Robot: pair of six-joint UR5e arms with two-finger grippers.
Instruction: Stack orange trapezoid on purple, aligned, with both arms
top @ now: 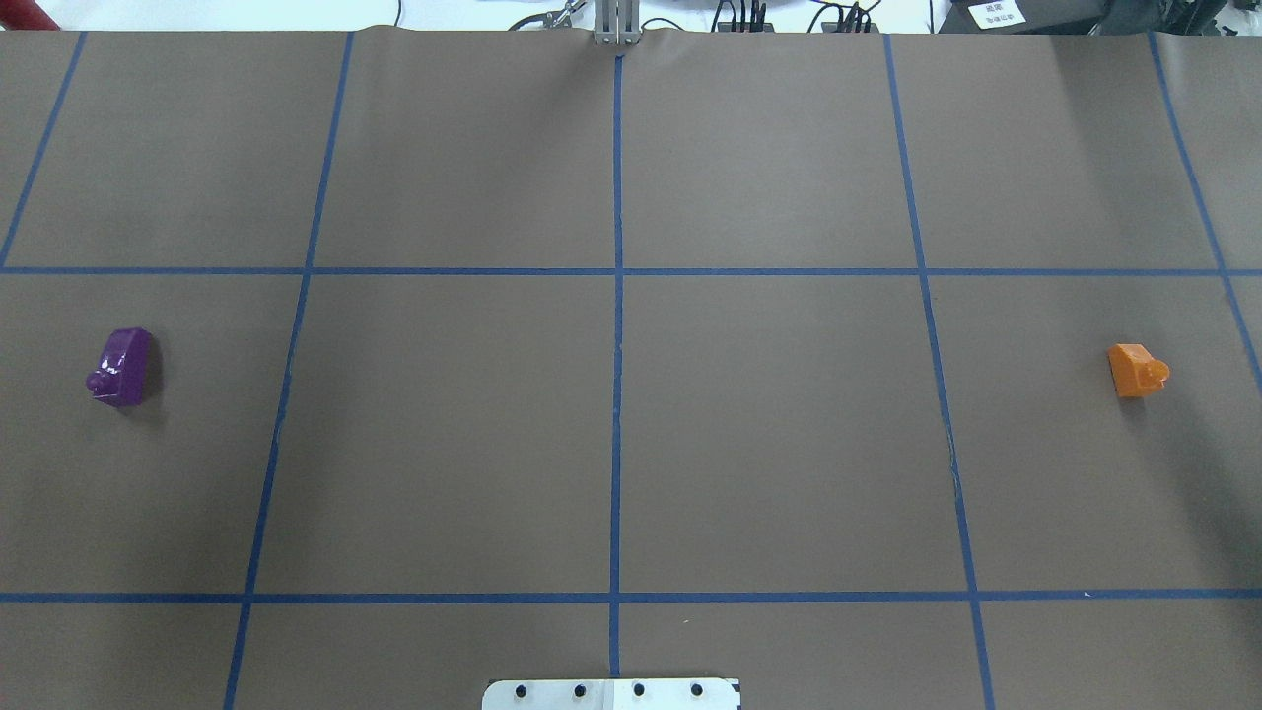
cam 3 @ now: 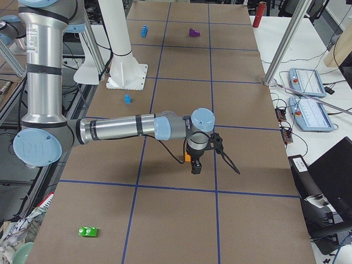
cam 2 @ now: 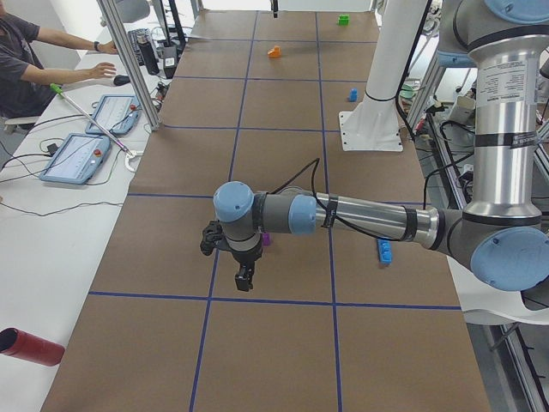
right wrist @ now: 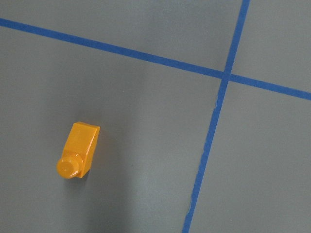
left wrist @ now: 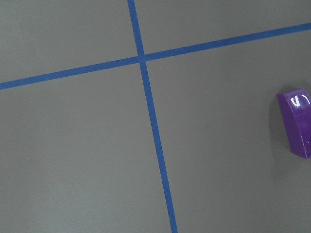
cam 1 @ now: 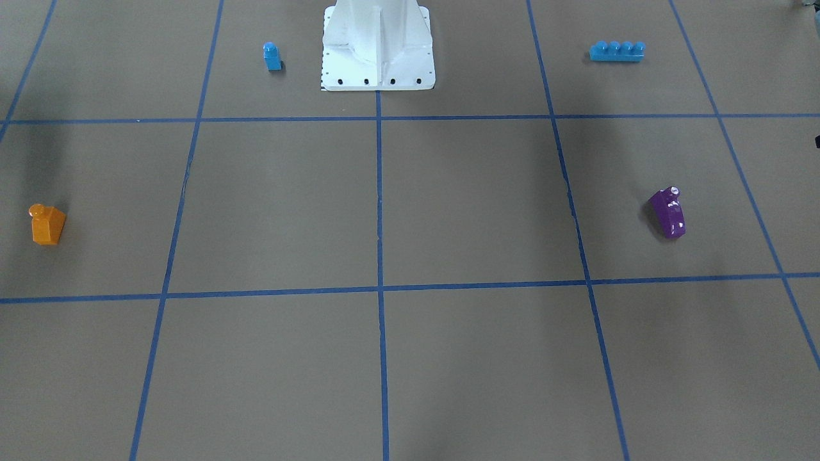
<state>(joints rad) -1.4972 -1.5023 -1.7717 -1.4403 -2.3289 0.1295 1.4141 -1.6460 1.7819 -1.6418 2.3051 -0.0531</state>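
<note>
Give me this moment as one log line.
phase: pre-grasp; orange brick: lying free; purple brick: lying free; left gripper: near purple brick, state unclear; right gripper: near orange brick, state unclear; stack: not started

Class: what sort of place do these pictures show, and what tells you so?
Most likely a robotics lab: a grey tubular left robot arm and a matching right arm over a brown table gridded with blue tape, plus an operator at control tablets.
</note>
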